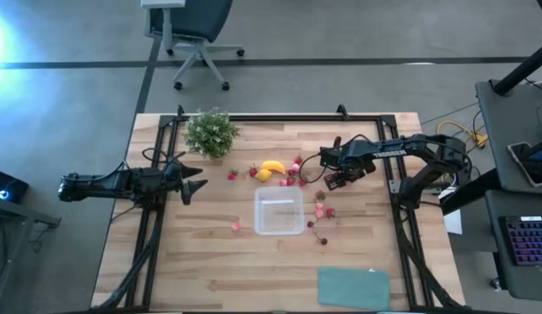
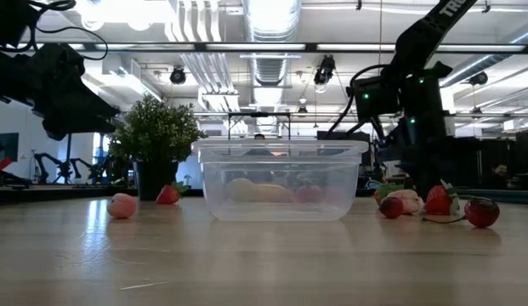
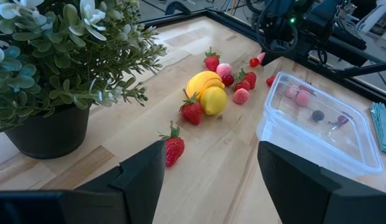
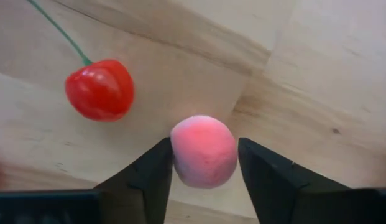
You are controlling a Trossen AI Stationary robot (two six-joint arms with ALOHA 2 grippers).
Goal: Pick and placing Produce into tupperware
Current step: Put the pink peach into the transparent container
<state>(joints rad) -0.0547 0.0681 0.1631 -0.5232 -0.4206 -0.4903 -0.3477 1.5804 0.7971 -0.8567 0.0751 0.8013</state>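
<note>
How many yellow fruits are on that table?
2: a banana and a lemon touching it, lying together on the wood between the potted plant and the clear container. More could be hidden behind other things, but none shows.

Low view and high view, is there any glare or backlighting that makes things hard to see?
Low view: bright ceiling lights blow out the top, leaving both arms and the potted plant as dark silhouettes; the tupperware stays readable. High view: a bright flare sits at the upper left corner, off the table; lighting on the table is even.
</note>
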